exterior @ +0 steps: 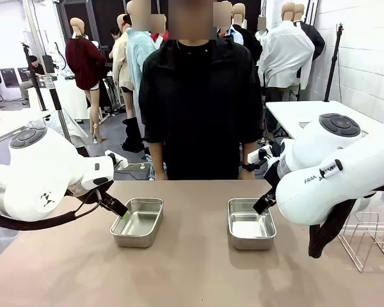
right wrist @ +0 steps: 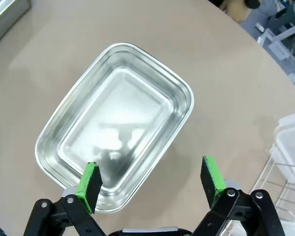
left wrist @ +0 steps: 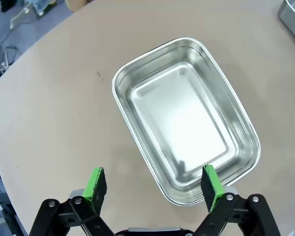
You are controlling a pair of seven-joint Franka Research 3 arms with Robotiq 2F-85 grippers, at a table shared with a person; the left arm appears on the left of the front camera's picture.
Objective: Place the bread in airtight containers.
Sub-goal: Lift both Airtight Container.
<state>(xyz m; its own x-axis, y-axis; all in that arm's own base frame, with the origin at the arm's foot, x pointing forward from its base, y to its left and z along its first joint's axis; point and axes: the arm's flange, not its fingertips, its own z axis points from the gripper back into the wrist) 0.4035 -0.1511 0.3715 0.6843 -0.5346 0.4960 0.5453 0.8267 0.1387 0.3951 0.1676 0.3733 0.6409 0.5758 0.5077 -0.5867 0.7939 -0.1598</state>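
Note:
Two empty airtight containers, small steel pans without lids, sit on the brown table: the left pan [exterior: 138, 221] [left wrist: 186, 118] and the right pan [exterior: 250, 223] [right wrist: 115, 124]. My left gripper [exterior: 120, 209] [left wrist: 153, 184] hovers open over the left pan's near-left corner, one green pad above the rim. My right gripper [exterior: 262, 203] [right wrist: 151, 179] hangs open over the right pan's right edge, holding nothing. The bread is out of view.
A person in black stands at the far side of the table [exterior: 192, 268] with hands out of sight. A wire rack [exterior: 371, 240] and clear plastic boxes [right wrist: 291, 147] stand on the table at the right. Part of the other pan [left wrist: 292, 19] [right wrist: 5, 14] shows in each wrist view.

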